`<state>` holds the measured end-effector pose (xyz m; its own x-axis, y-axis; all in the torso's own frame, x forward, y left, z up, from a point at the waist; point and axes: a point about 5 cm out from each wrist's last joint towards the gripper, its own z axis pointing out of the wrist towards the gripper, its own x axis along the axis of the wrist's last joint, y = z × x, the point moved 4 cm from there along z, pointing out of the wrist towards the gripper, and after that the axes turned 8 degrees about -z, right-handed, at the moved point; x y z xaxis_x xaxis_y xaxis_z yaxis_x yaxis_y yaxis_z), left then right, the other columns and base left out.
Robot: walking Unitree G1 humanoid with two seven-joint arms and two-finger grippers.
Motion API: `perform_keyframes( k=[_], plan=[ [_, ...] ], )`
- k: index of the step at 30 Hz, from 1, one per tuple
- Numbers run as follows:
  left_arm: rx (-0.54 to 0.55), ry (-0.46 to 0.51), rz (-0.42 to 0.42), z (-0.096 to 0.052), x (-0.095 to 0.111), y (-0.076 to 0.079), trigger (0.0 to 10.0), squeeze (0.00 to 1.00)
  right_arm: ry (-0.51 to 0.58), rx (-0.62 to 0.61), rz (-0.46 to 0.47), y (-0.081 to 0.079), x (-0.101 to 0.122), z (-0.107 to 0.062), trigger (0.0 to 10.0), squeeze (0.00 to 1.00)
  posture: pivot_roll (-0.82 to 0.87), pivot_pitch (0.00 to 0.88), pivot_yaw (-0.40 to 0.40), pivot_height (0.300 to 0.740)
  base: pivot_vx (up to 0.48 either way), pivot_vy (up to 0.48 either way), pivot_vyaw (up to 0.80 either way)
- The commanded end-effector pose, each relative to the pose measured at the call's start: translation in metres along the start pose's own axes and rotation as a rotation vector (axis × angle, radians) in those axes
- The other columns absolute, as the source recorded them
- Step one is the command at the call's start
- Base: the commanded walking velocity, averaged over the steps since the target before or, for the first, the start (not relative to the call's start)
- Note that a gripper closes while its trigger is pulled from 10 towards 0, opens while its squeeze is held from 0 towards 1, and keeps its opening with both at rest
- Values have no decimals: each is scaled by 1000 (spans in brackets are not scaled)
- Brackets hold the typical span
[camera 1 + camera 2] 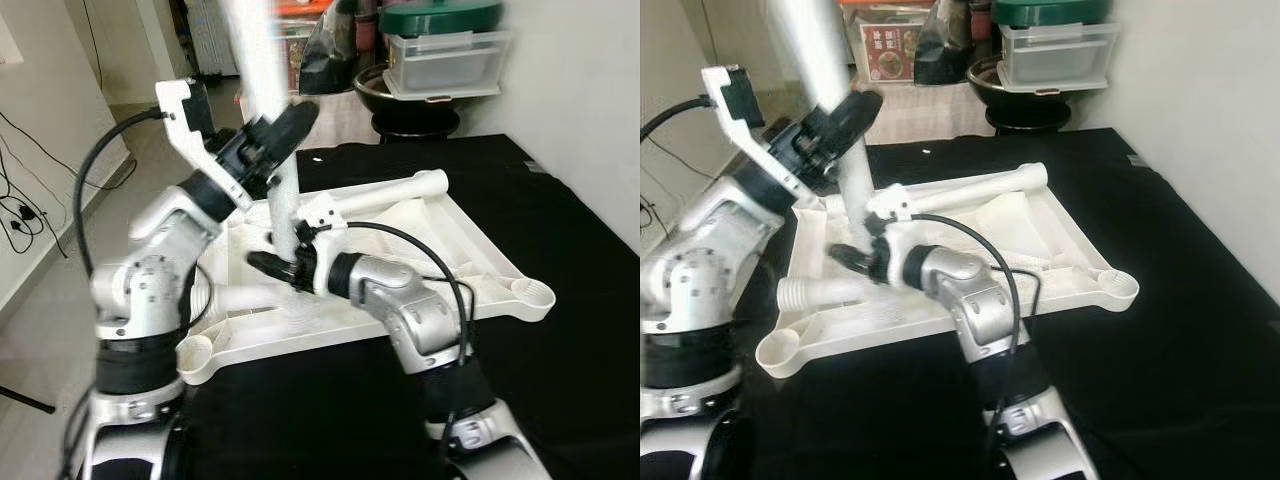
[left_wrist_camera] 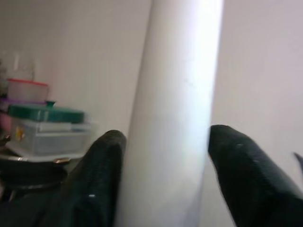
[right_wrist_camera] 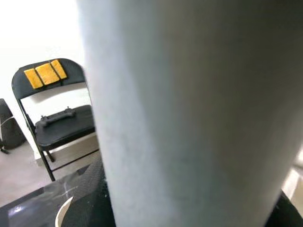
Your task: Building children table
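A big black cloth mat (image 1: 560,300) covers a table under both grippers and reaches far out past them on the right. On it lies the upside-down white plastic table top (image 1: 470,255), square, with a raised rim and a round cup at each corner. One corner cup (image 1: 533,292) sits well to the right of the right gripper, and another (image 1: 194,357) sits below the left arm. The mat around the right and near edges of the table top is open room.

A long white plastic table leg (image 1: 272,150) is held up, a bit tilted, above the table top. Its top end runs out of the picture. The left gripper (image 1: 278,135) is clamped on the leg high up, with one black finger (image 2: 94,189) on each side of it. The right gripper (image 1: 285,268) is low on the same leg, near its foot. Its fingers are partly hidden and blurry, so I cannot tell if they squeeze the leg.

A second white leg (image 1: 395,190) lies flat across the far edge of the table top, behind both grippers. A third white leg (image 1: 825,290) lies flat just beside the right gripper; in the left eye view it is blurry.

Far behind sit a clear plastic box with a green lid (image 1: 445,50) and a black bowl (image 1: 410,105). A black folding chair (image 3: 52,118) shows past the leg in the right wrist view.
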<state>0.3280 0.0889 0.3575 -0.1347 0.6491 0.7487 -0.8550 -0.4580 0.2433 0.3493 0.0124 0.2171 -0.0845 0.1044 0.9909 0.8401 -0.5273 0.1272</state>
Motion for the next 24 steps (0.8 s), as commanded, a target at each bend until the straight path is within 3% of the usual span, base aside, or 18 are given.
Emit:
perform_keyframes(
  k=[1, 2, 4, 8, 14, 16, 18, 19, 20, 22, 24],
  plan=[
    [-55, 7, -12, 4, 2, 11, 10000, 1000, 18, 7, 26, -2, 6, 5, 118, 0, -41, 0, 46, 740, 0, 0, 0],
    [-56, 18, -4, 2, 7, 13, 10000, 1000, 31, -29, 52, 7, 8, 3, 9608, 0, -41, 0, 46, 740, 0, 0, 0],
    [-58, 27, 2, 0, 12, 15, 10000, 1000, 42, -59, 74, 14, 9, 1, 10000, 0, -41, 0, 46, 740, 0, 0, 0],
    [-63, 74, 34, -9, 33, 22, 10000, 1000, 51, -130, 96, 34, 10, -6, 10000, 0, -35, 0, 43, 740, 0, 0, 0],
    [-57, 102, 70, -15, 46, 26, 10000, 1000, 46, -218, 92, 53, 9, -14, 10000, 0, -33, 0, 38, 740, 0, 0, 0],
    [-54, 119, 100, -18, 55, 29, 10000, 1000, 41, -331, 99, 77, 7, -24, 10000, 0, -33, 0, 35, 740, 0, 0, 0],
    [-54, 119, 100, -18, 55, 29, 10000, 1000, 41, -331, 99, 77, 7, -24, 10000, 0, -33, 0, 35, 740, 0, 0, 0],
    [-55, 126, 114, -19, 58, 30, 10000, 1000, 44, -393, 105, 88, 7, -30, 10000, 0, -33, 0, 34, 740, 0, 0, 0],
    [-55, 126, 114, -19, 58, 30, 10000, 1000, 44, -393, 105, 88, 7, -30, 10000, 0, -33, 0, 34, 740, 0, 0, 0],
    [-58, 137, 141, -22, 64, 35, 10000, 1000, 33, -535, 93, 116, 6, -48, 10000, 0, -34, 0, 26, 740, 0, 0, 0],
    [-49, 138, 146, -23, 65, 35, 10000, 1000, 23, -579, 65, 124, 6, -55, 10000, 0, -34, 0, 24, 740, 0, 0, 0]
  ],
)
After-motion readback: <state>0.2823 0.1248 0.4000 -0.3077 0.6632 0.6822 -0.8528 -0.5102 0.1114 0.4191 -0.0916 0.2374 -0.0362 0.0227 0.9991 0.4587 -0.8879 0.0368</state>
